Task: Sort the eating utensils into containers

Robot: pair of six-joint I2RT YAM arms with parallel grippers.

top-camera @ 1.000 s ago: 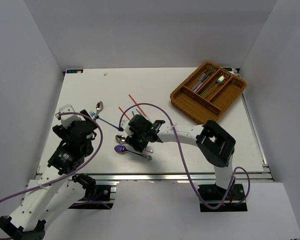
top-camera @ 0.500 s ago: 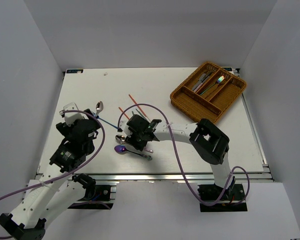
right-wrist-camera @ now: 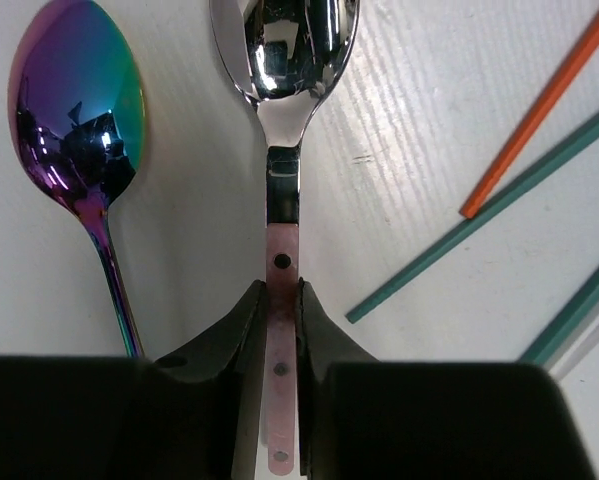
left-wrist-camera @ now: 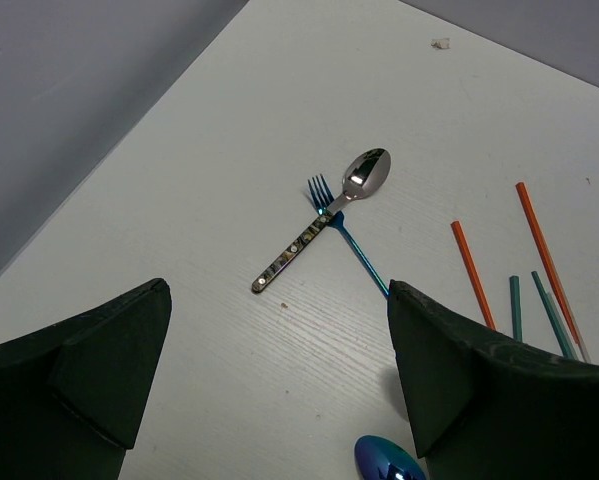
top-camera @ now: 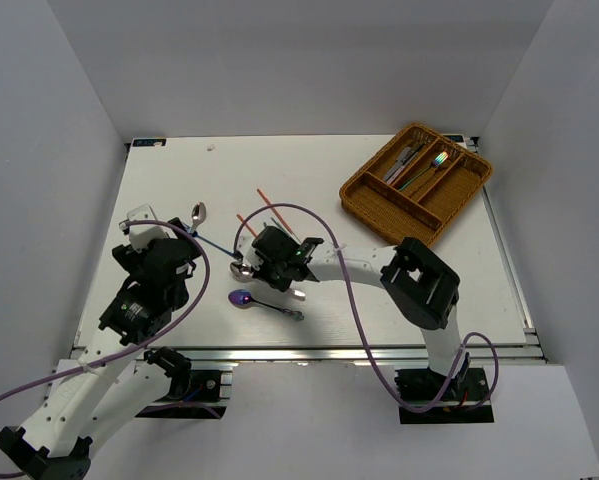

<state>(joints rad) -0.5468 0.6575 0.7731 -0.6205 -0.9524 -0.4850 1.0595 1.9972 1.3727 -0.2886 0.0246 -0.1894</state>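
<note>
White wood-grain table (top-camera: 374, 319), brown woven wicker tray (top-camera: 381, 218) far right, iridescent purple spoon (top-camera: 243, 298), silver spoon (left-wrist-camera: 367, 172) across slim blue fork (left-wrist-camera: 344, 232), orange chopsticks (left-wrist-camera: 472, 260), teal chopsticks (left-wrist-camera: 516, 308)

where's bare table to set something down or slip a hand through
Bare: the far strip of table between chopsticks and tray, and the near right corner in front of the tray. Crowded: around the right gripper, shut on a spoon beside the purple spoon and chopsticks.
</note>
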